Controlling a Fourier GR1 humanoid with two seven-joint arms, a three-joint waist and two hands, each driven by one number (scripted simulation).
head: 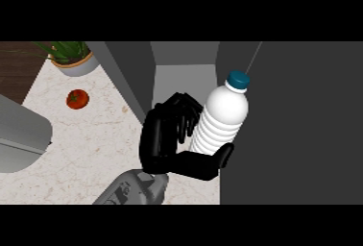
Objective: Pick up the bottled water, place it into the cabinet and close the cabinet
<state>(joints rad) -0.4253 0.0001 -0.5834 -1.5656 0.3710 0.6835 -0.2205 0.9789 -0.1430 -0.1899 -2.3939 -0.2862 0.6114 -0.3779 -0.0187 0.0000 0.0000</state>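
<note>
- One hand [164,139] in view, black, on a grey forearm [135,190] coming up from the lower edge, a little left of centre. Which arm it is I cannot tell from this view alone.
- Hand is grasping the bottled water [221,120]: fingers [181,113] curled round the left side of the bottle, thumb [212,161] hooked across its base.
- Bottle is white and ribbed, with a blue cap [238,79]; it leans slightly, cap toward upper right.
- Bottle sits in front of the cabinet [297,125], at the edge between the lighter open interior [181,72] and a dark grey panel at right. Whether it rests on anything is hidden by the hand.
- Left of the hand, pale marbled tabletop [92,139].
- A red tomato [77,99] lies on the tabletop, well apart from the hand.
- Potted plant [71,56] at upper left, beyond the tomato.
- A grey rounded object [21,137] is cut off by the left edge; not identifiable.
</note>
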